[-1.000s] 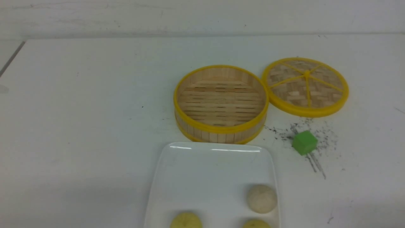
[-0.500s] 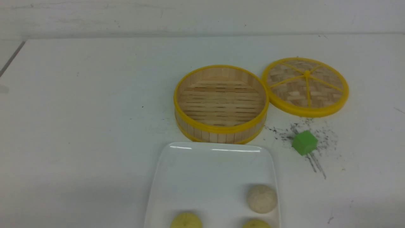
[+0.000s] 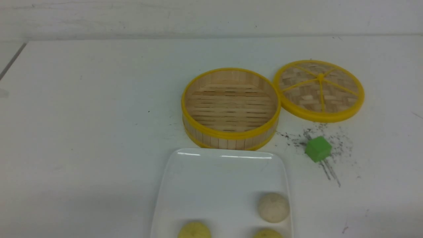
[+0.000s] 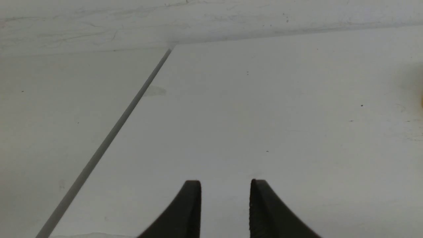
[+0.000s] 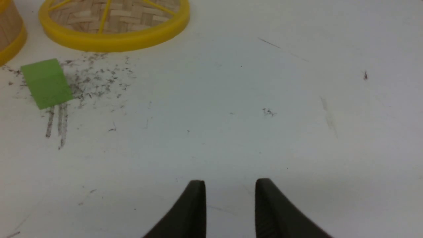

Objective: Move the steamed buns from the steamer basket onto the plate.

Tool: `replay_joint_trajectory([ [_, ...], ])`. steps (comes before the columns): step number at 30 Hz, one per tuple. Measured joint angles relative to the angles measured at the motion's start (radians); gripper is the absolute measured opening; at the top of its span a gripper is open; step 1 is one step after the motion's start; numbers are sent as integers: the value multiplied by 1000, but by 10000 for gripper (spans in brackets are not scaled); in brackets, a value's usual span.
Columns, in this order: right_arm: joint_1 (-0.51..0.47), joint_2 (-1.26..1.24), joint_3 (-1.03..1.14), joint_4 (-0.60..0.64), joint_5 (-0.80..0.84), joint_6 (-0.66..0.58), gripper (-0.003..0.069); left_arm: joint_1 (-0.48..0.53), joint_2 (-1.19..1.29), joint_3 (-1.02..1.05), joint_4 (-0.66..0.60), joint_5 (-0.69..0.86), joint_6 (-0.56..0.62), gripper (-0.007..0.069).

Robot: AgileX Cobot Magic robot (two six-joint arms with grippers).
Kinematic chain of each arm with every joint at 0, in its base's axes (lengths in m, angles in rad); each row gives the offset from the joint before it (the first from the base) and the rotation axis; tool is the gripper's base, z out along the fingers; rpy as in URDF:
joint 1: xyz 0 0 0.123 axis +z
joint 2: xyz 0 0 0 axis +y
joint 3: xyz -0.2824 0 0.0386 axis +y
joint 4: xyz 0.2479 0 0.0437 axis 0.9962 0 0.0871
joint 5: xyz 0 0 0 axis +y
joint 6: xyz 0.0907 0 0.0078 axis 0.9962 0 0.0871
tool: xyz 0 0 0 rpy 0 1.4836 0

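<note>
the left gripper (image 4: 225,185) shows two dark fingers (image 4: 190,205) with a clear gap between them and nothing in it; they are released, hanging over bare white table (image 4: 264,109), with a thin grey seam (image 4: 109,142) running diagonally off to one side. the right gripper (image 5: 230,185) looks the same: fingertips (image 5: 195,205) apart, grasping nothing, over scuffed table.

outward from the right gripper, well apart from it, lies a green cube (image 5: 47,82) among dark smudges (image 5: 99,76), and beyond it the flat woven lid (image 5: 114,23) with its yellow rim and spokes. a sliver of the steamer basket (image 5: 10,33) shows at the edge of that wrist view.

in the front view neither arm appears. the steamer basket (image 3: 230,107) sits mid-table with its slatted floor bare, its rim just touching or nearly touching the lid (image 3: 319,90) on its right; i cannot tell which. the green cube (image 3: 318,149) sits nearer the robot than the lid. the plate (image 3: 214,178) lies just in front of the basket. all three steamed buns are on the plate's near part: the beige bun (image 3: 273,207) by the right edge, one yellow bun (image 3: 194,230) and another yellow bun (image 3: 268,234) both cut off by the frame.
</note>
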Motion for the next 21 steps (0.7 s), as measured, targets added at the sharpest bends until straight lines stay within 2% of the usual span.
replay_joint_trajectory([
  [8, 0, 0, 0, 0, 0, 0, 239, 0, 0, 0, 3, -7, 0, 240],
  [11, 0, 0, 0, 0, 0, 1, 239, 0, 0, 4, 2, -7, -33, 240],
  [17, 0, 0, 0, 0, 0, 2, 239, 0, 0, 125, -1, -64, -116, 240],
  [21, 0, 0, 0, 0, 0, 2, 239, 0, 0, 273, -8, -170, -184, 240],
])
